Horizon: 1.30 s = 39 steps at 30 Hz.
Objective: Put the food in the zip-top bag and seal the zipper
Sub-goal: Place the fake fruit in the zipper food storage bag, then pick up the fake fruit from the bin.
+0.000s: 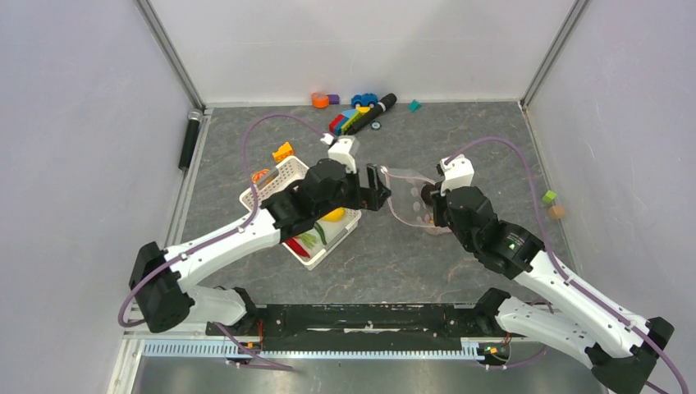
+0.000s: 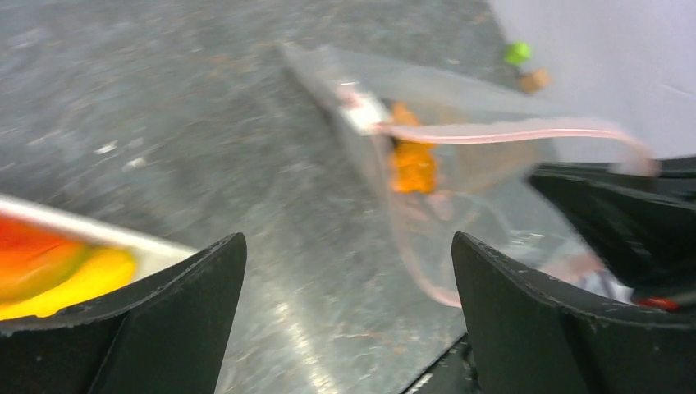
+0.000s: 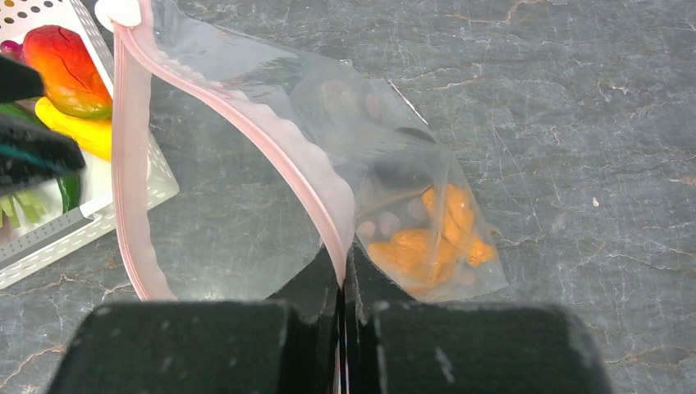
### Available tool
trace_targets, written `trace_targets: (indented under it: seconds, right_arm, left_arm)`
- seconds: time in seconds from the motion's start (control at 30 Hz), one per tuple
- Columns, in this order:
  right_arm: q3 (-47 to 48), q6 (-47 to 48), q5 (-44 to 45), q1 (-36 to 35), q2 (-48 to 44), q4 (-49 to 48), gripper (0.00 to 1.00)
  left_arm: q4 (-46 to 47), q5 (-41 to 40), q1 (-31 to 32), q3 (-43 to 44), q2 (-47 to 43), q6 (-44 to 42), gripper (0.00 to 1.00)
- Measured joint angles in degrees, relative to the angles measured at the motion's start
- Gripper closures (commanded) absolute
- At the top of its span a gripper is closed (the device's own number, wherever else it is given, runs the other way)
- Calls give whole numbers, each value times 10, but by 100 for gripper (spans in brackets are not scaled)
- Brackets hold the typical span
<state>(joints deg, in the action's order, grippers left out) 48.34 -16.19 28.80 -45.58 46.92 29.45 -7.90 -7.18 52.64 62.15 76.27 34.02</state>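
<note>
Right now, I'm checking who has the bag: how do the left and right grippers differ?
The left gripper stands wide open; the right gripper is shut. The left gripper holds nothing; the right gripper pinches the pink zipper of the zip-top bag. Both are near the bag's open mouth.

This looks like a robotics lab test cell, not anyone's home. Plain white panels [image 1: 82, 123] box in the left, far and right sides, held by bare aluminium posts [image 1: 168, 45]. The desk [image 1: 410, 254] is a grey, marbled sheet. Two white-and-black robot arms, the left arm [image 1: 222, 242] and the right arm [image 1: 566, 291], are bolted to a black rail [image 1: 369, 316] at its near edge, trailing purple cables [image 1: 271, 118]. What lies about is props: toy blocks [image 1: 349, 121] by the far wall and toy food [image 3: 66, 66] in a white basket [image 1: 279, 174].
</note>
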Motion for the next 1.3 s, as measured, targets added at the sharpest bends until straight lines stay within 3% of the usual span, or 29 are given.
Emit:
trace_targets:
  seconds: [0.33, 0.5, 0.73, 0.97, 1.3]
  right_arm:
    - [-1, 0, 4, 0, -1, 0, 96]
    - [-2, 1, 16, 0, -1, -1, 95]
    - [-5, 6, 29, 0, 0, -3, 95]
    - [-5, 10, 47, 0, 5, -3, 95]
    - [-6, 10, 49, 0, 2, -3, 95]
  left_arm:
    - [-127, -90, -104, -98, -81, 39, 0]
    - [-148, -112, -154, -142, -115, 78, 0]
    - [-83, -96, -199, -220, -111, 114, 0]
    - [0, -31, -250, -232, -68, 147, 0]
    - [89, 9, -276, -271, -38, 204, 0]
